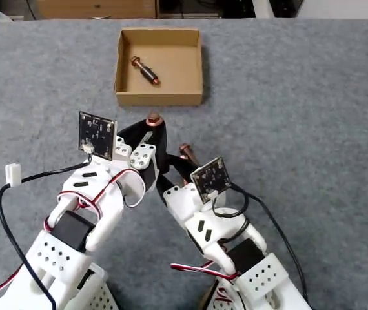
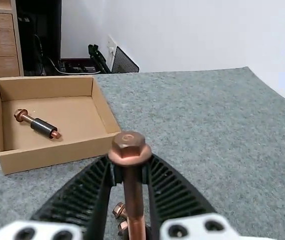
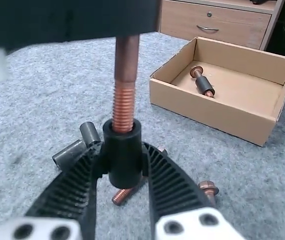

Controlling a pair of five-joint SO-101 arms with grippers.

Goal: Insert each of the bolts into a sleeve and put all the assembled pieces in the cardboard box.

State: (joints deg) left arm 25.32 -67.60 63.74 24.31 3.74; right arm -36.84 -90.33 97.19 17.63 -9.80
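Bolt [image 2: 132,187] clamped between left fingers [image 2: 90,192], tip inside sleeve [image 3: 122,155] gripped by right fingers [image 3: 170,187]

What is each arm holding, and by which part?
Left arm's fingers pinch a bolt by its shank, just under the head; right arm's fingers clamp a black sleeve by its sides.

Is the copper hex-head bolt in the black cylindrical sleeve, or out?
Partly in: the copper bolt has its tip inside the black cylindrical sleeve, with most threads exposed above.
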